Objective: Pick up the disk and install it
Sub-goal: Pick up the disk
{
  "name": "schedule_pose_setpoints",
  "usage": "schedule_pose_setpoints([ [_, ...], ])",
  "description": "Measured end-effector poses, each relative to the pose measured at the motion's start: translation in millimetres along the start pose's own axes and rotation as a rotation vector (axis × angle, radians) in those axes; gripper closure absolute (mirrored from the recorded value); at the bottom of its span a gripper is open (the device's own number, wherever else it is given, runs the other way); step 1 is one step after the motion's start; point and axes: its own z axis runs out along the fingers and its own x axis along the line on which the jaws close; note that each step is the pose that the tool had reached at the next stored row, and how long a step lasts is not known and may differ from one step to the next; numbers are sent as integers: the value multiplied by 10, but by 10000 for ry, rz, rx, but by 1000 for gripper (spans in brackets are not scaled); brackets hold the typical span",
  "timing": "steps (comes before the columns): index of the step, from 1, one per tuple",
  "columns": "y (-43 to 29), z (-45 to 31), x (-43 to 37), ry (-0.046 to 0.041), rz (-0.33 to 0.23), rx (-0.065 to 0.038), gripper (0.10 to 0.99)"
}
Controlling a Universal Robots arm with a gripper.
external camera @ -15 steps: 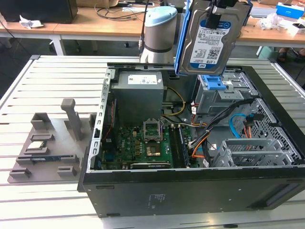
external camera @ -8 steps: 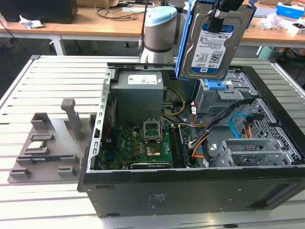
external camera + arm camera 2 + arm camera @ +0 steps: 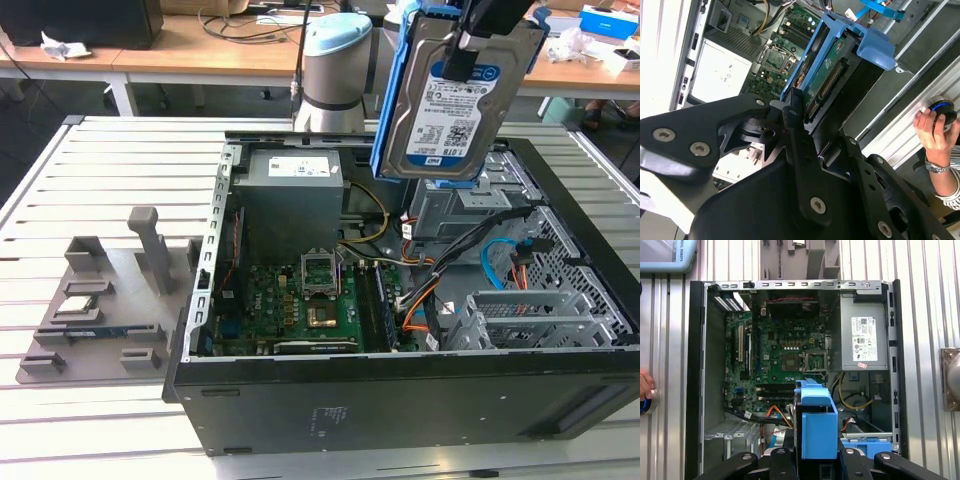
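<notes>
1. The gripper [image 3: 468, 52] is pinching the disk [image 3: 455, 95] between its two black fingers [image 3: 790, 117]. They are pressing together on the drive's upper end, as the second wrist view shows.
2. The disk is hanging in the air above the open computer case [image 3: 400, 400], touching nothing but the fingers. It sits over the far right part of the case in the exterior view.
3. It is standing on end with its long axis close to vertical and leaning slightly. Its labelled face is turning toward the exterior camera, and its blue side rails [image 3: 392, 110] are running up and down.
4. The grey drive cage [image 3: 455, 205] is lying just below the disk's lower edge in the exterior view, at the far right of the case interior.
5. In the first wrist view, which is looking straight down, the disk [image 3: 816, 430] is showing edge-on with the drive cage [image 3: 865, 432] just beside it rather than directly under it. I judge that this sideways offset and the upright pose are what matter most here.
6. The power supply [image 3: 290, 190] and the motherboard [image 3: 300, 305] are lying to the exterior view's left of the disk, well below it.
7. A person's hand [image 3: 935, 131] is resting outside the case, well apart from the gripper.
</notes>
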Motion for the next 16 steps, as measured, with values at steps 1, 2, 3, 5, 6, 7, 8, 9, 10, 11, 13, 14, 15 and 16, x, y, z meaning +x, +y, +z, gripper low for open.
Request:
schedule_pose_setpoints([
  [1, 0, 1, 14, 0, 0, 0, 725],
  [2, -1, 2, 35, 0, 0, 0, 725],
  [3, -2, 3, 53, 0, 0, 0, 725],
  [5, -3, 5, 87, 0, 0, 0, 725],
  [6, -3, 5, 103, 1, 0, 0, 725],
  [7, -4, 6, 117, 0, 0, 0, 725],
  [8, -5, 8, 140, 0, 0, 0, 725],
  [9, -6, 9, 160, 0, 0, 0, 725],
  [10, -6, 10, 180, 0, 0, 0, 725],
  [11, -7, 11, 201, 0, -1, 0, 725],
  [13, -8, 13, 229, 0, 0, 0, 725],
  [14, -8, 14, 241, 0, 0, 0, 725],
  [15, -9, 14, 254, 1, 0, 0, 725],
  [16, -9, 15, 266, 0, 0, 0, 725],
])
